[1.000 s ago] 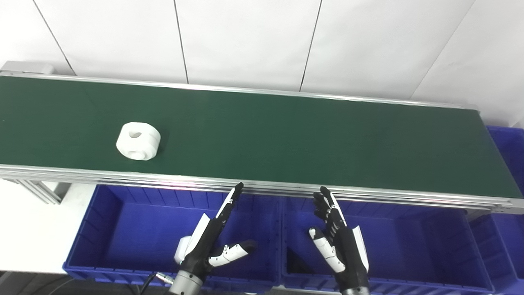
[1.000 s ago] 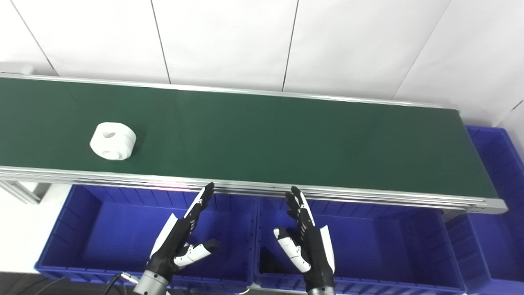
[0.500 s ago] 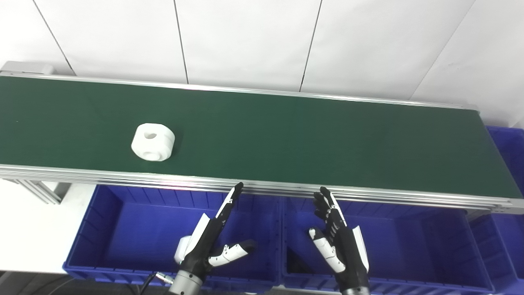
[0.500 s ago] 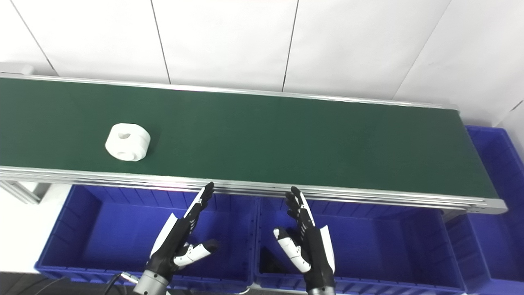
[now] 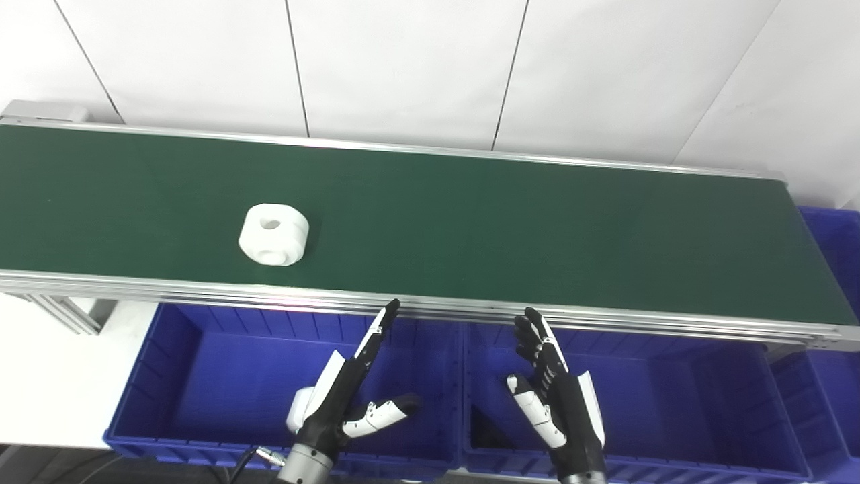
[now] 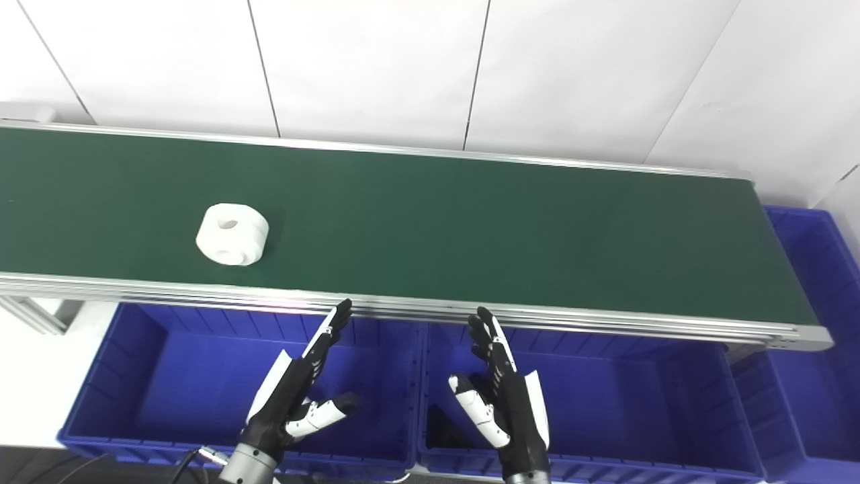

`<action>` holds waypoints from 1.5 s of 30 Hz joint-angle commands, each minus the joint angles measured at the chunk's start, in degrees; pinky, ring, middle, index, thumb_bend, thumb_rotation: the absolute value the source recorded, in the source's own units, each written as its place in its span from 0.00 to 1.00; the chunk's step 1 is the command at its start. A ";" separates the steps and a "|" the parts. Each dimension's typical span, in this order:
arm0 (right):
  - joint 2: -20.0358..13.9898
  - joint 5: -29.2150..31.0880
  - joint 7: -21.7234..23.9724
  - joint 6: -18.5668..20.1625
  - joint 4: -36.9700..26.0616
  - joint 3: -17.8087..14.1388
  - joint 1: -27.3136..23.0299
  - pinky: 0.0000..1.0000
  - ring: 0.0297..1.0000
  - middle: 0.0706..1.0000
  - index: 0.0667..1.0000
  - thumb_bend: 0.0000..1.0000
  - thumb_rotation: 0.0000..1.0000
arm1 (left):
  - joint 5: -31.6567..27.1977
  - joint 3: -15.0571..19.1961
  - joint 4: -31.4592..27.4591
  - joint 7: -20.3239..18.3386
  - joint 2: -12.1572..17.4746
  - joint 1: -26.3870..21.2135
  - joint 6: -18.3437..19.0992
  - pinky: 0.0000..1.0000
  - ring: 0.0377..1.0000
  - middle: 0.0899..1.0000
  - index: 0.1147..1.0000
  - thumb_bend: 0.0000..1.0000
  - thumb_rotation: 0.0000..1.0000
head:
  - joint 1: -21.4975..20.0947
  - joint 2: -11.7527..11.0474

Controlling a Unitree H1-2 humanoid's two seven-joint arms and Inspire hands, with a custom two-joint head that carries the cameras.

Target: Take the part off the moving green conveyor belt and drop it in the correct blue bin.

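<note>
The chunky white plastic ring-shaped part (image 5: pixel 274 234) lies on the long green conveyor belt (image 5: pixel 504 228) at eleven o'clock from the left hand (image 5: pixel 342 396), which, like the right hand (image 5: pixel 557 403), hovers empty with fingers spread above the blue plastic bins (image 5: pixel 201 376), seemingly poised to intercept it.

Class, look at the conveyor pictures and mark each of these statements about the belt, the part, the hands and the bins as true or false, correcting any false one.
1. The white ring-shaped plastic part lies on the green conveyor belt. True.
2. The left hand holds the part. False: it is open, hovering over a blue plastic bin, apart from the part.
3. The right hand is open, holding nothing. True.
4. The part sits at the belt's right end. False: it sits in the left half.
5. Both hands are over the belt. False: they are on the near side of it, above the bins.
</note>
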 commanded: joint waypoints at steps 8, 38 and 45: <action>-2.54 3.77 1.34 -3.59 2.45 -0.01 -0.18 0.97 0.98 0.96 1.00 0.67 0.82 | 1.08 -1.80 4.79 3.95 -1.69 -2.25 -5.34 0.89 0.96 0.98 0.98 0.79 0.65 | 7.85 -6.89; -2.41 1.15 -2.14 -3.59 7.08 2.22 -3.34 0.90 0.93 0.93 0.99 0.65 0.80 | -5.16 0.39 -8.88 1.47 6.74 -10.60 -4.84 0.89 0.96 0.99 0.99 0.83 0.59 | 0.72 -8.26; -2.60 0.21 -4.23 -3.59 7.06 3.20 -3.82 0.87 0.91 0.91 0.96 0.73 0.77 | -1.19 4.36 -13.30 -2.27 11.38 -18.37 -2.46 0.98 1.00 1.00 1.00 0.76 0.69 | -1.50 -5.03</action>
